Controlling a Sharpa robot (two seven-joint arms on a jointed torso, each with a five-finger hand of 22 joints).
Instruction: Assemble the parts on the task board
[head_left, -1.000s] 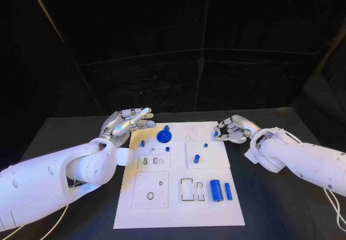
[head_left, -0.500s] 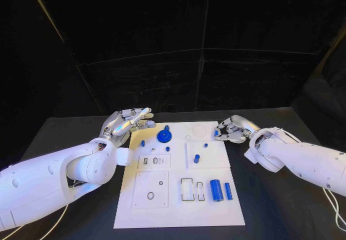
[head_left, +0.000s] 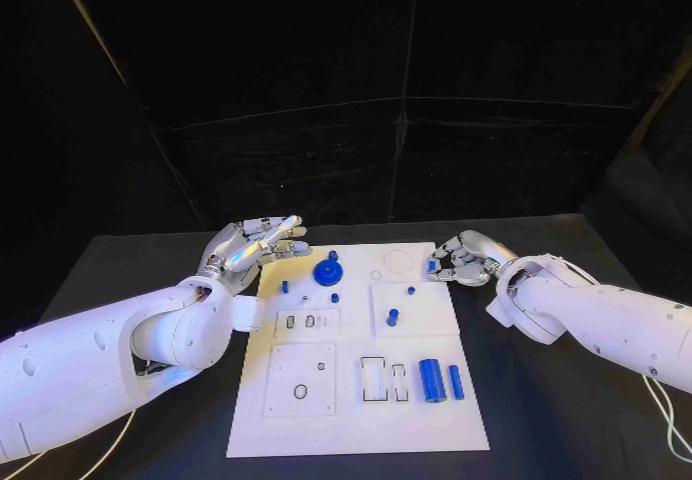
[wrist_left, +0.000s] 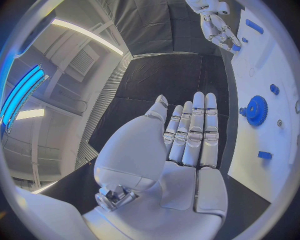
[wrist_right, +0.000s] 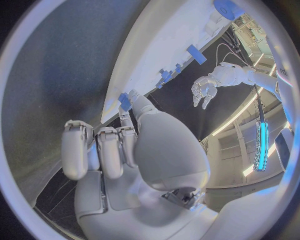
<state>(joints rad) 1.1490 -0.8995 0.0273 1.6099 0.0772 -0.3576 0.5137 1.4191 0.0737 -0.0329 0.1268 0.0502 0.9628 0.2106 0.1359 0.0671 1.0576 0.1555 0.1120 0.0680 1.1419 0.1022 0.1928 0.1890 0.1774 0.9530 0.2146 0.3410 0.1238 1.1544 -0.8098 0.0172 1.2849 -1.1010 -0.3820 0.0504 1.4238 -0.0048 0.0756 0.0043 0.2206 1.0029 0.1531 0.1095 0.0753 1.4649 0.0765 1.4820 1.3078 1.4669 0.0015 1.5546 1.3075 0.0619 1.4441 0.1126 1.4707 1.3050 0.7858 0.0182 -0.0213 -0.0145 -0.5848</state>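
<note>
The task board (head_left: 361, 400) lies mid-table (head_left: 130, 270), the gear (head_left: 329, 271) at its far end, two cylinders (head_left: 433, 379) nearer, a hand at each far corner.

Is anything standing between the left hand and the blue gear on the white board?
Nothing visible does. The left hand is open beside the white rectangular task board's far left corner, fingers close together. The round blue toothed gear stands just inside that corner, with bare board between.
</note>
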